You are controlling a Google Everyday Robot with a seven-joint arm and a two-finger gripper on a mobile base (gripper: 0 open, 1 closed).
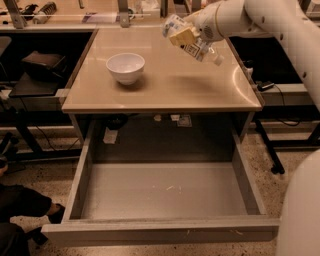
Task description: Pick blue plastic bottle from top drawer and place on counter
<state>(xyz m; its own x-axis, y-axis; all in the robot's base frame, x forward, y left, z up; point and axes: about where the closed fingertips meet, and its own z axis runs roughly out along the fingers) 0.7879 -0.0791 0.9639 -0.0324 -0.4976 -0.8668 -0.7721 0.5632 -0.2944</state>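
Note:
The blue plastic bottle (196,46) is a clear crinkled bottle with a white-and-bluish label; it hangs tilted, cap end toward the lower right, above the far right part of the counter (165,82). My gripper (181,35) is shut on the bottle with its yellowish fingers around the body, on a white arm that reaches in from the upper right. The top drawer (165,190) stands pulled open below the counter's front edge; its grey floor holds nothing.
A round white bowl (125,67) sits on the counter's left half. A cluttered bench with metal posts (75,15) runs behind the counter. Dark shelving (40,70) stands at left, cables and a frame (270,90) at right. A person's dark shoe (25,205) lies at lower left.

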